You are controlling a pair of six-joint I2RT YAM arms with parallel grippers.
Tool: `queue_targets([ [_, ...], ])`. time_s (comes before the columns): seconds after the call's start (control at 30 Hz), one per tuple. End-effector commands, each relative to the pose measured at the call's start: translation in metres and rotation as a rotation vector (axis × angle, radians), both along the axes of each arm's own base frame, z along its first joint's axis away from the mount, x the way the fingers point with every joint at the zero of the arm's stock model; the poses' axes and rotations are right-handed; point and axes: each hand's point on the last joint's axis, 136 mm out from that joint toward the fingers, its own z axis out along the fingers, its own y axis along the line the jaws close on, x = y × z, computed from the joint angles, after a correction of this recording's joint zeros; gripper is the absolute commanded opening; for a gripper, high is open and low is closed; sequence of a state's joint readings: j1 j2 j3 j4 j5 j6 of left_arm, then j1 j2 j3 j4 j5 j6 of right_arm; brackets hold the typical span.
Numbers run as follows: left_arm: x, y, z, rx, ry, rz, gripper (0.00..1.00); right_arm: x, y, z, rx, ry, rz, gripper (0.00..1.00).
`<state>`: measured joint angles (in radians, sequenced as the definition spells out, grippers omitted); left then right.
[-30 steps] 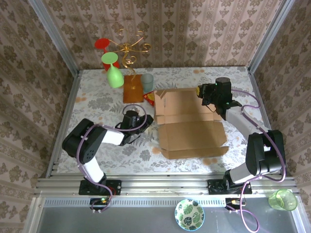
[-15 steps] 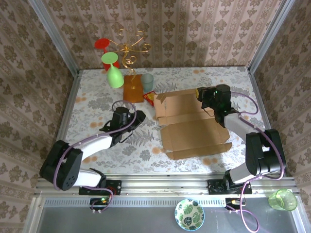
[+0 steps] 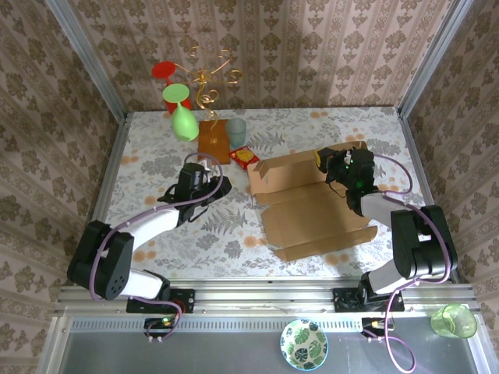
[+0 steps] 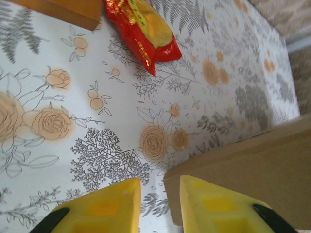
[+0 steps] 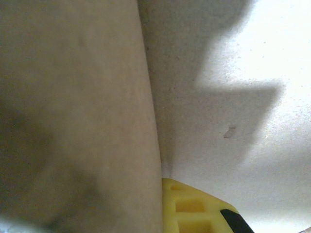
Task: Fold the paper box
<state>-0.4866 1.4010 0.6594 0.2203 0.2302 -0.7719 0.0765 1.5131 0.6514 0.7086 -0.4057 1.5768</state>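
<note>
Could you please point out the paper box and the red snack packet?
paper box (image 3: 312, 214): top external view, on its flat middle panel.
red snack packet (image 4: 148, 24): left wrist view, on its yellow centre.

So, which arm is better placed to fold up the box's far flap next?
Right, probably: the right gripper is shut on the box at its far right corner. The left gripper is open beside the box's left corner, holding nothing.
</note>
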Motion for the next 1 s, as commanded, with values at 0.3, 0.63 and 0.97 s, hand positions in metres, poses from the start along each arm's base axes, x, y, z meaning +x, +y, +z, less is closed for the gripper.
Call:
queue_targets([
  [0.3,-0.012,-0.051,0.016,0.084,-0.5,-0.496,0.34,0.006,0.0,-0.003,-0.041,-0.026,0.072,0.0],
  [0.63,-0.016,-0.07,0.018,0.067,-0.661,-0.583,0.38,0.012,0.003,0.002,-0.028,-0.033,0.085,0.0],
  [0.97,-0.009,-0.091,0.017,0.046,-0.684,-0.633,0.39,0.013,0.01,-0.006,-0.02,-0.059,0.131,0.0],
])
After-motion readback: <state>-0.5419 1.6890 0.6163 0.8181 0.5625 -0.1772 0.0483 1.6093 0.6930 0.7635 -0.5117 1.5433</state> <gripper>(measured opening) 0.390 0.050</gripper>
